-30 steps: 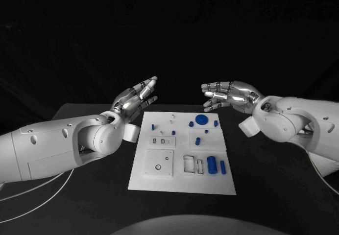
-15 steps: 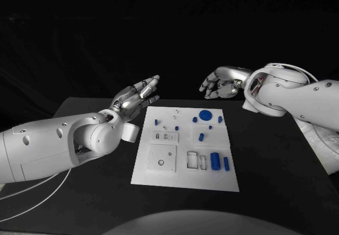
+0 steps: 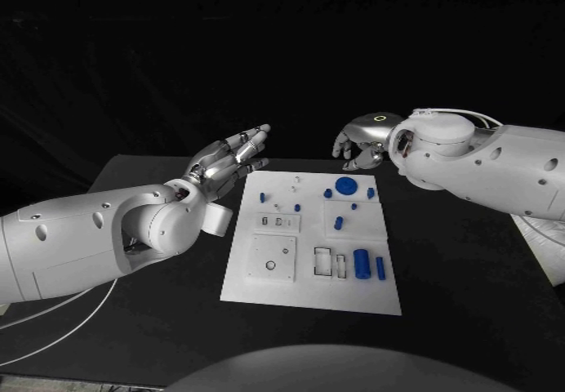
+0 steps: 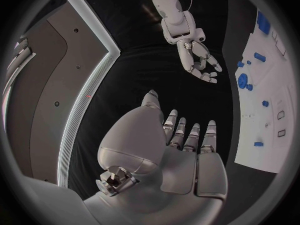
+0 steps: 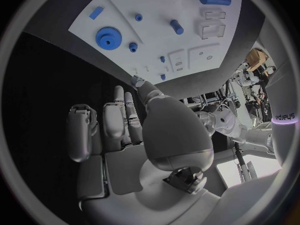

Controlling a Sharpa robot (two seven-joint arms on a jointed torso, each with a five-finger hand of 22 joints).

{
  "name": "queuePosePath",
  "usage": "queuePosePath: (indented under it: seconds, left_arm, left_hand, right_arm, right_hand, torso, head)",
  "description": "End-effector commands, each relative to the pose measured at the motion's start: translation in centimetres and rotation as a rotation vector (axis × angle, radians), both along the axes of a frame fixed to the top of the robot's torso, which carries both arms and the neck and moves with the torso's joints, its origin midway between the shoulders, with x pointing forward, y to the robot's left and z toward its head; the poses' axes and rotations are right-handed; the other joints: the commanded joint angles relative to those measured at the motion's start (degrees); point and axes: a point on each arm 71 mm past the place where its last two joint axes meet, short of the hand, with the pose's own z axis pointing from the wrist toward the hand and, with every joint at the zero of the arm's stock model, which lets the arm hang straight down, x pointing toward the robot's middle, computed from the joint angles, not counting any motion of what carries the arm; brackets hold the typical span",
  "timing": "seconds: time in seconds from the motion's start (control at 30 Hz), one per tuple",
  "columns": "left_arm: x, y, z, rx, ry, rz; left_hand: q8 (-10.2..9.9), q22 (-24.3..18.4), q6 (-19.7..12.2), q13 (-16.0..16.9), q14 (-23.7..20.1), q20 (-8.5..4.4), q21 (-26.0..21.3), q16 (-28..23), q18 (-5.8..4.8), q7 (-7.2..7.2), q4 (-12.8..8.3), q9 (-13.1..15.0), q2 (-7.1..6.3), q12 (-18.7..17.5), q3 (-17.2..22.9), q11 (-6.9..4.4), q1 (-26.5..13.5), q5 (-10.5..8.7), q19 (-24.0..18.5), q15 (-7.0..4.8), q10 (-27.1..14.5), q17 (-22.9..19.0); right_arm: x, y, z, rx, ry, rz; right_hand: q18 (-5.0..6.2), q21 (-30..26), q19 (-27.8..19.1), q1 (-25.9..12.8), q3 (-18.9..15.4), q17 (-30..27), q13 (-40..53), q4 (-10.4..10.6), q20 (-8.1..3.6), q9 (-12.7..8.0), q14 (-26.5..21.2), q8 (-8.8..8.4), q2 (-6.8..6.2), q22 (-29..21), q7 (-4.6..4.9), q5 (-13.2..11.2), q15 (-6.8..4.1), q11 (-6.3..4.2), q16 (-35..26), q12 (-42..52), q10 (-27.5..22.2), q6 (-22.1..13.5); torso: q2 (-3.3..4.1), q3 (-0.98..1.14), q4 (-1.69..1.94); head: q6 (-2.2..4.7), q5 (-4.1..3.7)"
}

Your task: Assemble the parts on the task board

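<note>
Left fingers (image 3: 245, 145) straight and spread wide, nothing in them, tips pointing toward far edge of desk (image 3: 141, 175). Left hand (image 3: 226, 162) palm sideways, raised just off far left corner of task board (image 3: 309, 286), not touching it. Left arm (image 3: 88, 237) coming in low across left side of desk, wrist bent upward.

Right fingers (image 3: 349, 147) loosely curled, slightly apart, gripping nothing. Right hand (image 3: 365, 139) hanging above far edge of desk, just beyond far end of task board, back of hand turned up. Right arm (image 3: 495, 167) reaching in high from right edge, forearm well above desk surface. Same hand seen from left wrist view (image 4: 199, 60): fingers drooping, empty, clear of board.

Right wrist view: fingers (image 5: 112, 120) side by side, partly bent, palm empty, board (image 5: 187, 35) lying past fingertips.

Task board flat at middle of desk, long axis running near-to-far. Blue parts on it: gear (image 3: 345, 185) near far right corner, small pegs (image 3: 263, 196) along far end and centre, large cylinder (image 3: 362, 264) with slimmer pin (image 3: 380, 268) beside it near right edge toward near end. Clear rectangular slots (image 3: 320, 260) just left of cylinder. Neither hand touching any part.
</note>
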Motion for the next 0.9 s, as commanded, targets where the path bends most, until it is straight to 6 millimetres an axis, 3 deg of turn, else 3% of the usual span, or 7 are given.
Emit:
queuePosePath:
  seconds: [0.03,0.23,0.47,0.7,0.77,0.9]
  left_arm:
    - [-0.1,-0.4,0.2,-0.001,-0.011,-0.039]
    - [-0.1,-0.5,0.1,0.003,-0.014,-0.049]
    - [-0.1,-0.6,0.1,0.008,-0.017,-0.056]
    - [-0.1,-0.5,0.1,0.011,-0.019,-0.055]
    - [-0.1,-0.5,0.1,0.011,-0.020,-0.055]
    - [-0.1,-0.5,0.1,0.014,-0.023,-0.056]
  left_hand:
    - [0.24,0.09,0.45,0.10,0.09,0.53,0.28,0.37,0.96,0.09,0.07,0.10,0.20,0.40,0.35,0.38,0.61,0.42,-0.04,0.56,-0.01,0.08]
    - [0.29,0.13,0.57,0.11,0.19,0.65,0.39,0.54,0.96,0.24,0.07,0.11,0.24,0.55,0.38,0.56,0.79,0.61,0.10,0.68,0.05,0.10]
    - [0.37,0.17,0.82,0.13,0.28,0.74,0.50,0.70,0.96,0.41,0.05,0.13,0.28,0.72,0.43,0.74,1.01,0.87,0.23,0.75,0.12,0.12]
    - [0.46,0.19,1.14,0.14,0.32,0.80,0.57,0.80,0.96,0.55,0.03,0.16,0.29,0.85,0.48,0.89,1.20,1.08,0.31,0.79,0.18,0.13]
    - [0.53,0.20,1.35,0.15,0.37,0.83,0.60,0.91,0.96,0.67,0.01,0.19,0.30,0.94,0.50,1.02,1.33,1.19,0.35,0.82,0.22,0.14]
    - [0.70,0.21,1.95,0.16,0.42,0.88,0.66,1.02,0.94,0.87,-0.03,0.26,0.29,1.04,0.56,1.23,1.59,1.42,0.41,0.88,0.28,0.15]
  right_arm:
    - [0.3,-0.1,-0.9,-0.073,-0.025,-0.001]
    - [0.6,0.2,-2.4,-0.067,-0.015,0.001]
    - [0.6,0.3,-4.2,-0.055,0.019,0.002]
    - [0.7,0.3,-5.6,-0.028,0.036,0.001]
    - [0.8,0.4,-5.9,-0.021,0.038,0.002]
    - [0.8,0.5,-6.7,-0.004,0.040,0.005]
  right_hand:
    - [-0.60,0.31,0.34,-1.83,-0.27,0.21,0.70,1.01,0.20,0.49,0.44,-0.31,-0.41,3.80,0.31,-1.17,0.19,0.07,0.33,0.14,-1.02,0.46]
    - [-0.69,0.58,0.71,-3.71,-0.58,1.13,2.32,2.35,0.48,1.48,0.83,-0.65,-1.48,4.53,0.66,-2.04,0.38,0.23,0.80,-0.05,-3.26,0.80]
    - [-0.78,0.80,1.08,-3.55,0.19,1.58,3.70,2.52,0.49,2.45,0.98,-0.93,-1.75,5.16,0.99,0.42,0.33,0.16,1.08,0.06,-4.15,0.98]
    - [-0.89,0.96,1.40,-3.19,2.76,1.80,5.29,2.42,0.68,3.62,1.07,-1.84,-2.61,5.83,1.18,5.96,0.47,0.41,1.31,0.00,-3.45,0.56]
    - [-0.66,0.46,0.51,-3.08,3.88,0.23,5.60,2.33,0.72,4.02,0.15,-2.03,-2.91,5.11,1.24,7.88,0.53,0.40,0.72,-0.39,-3.54,0.64]
    - [-0.45,-0.05,-0.30,-2.97,5.38,-0.86,5.75,2.18,0.70,4.44,-0.64,-2.44,-3.35,4.52,1.53,10.33,0.53,0.38,0.24,-1.29,-4.27,0.40]
  torso:
    - [0.13,0.14,0.31]
    - [0.17,0.16,0.20]
    - [0.27,0.27,0.17]
    - [0.41,0.32,0.14]
    - [0.45,0.38,0.18]
    - [0.50,0.46,0.29]
  head:
    - [-0.19,0.13]
    - [-0.37,-0.10]
    - [-0.24,-0.11]
    - [-0.04,-0.05]
    - [-0.37,0.26]
    - [-0.36,0.68]
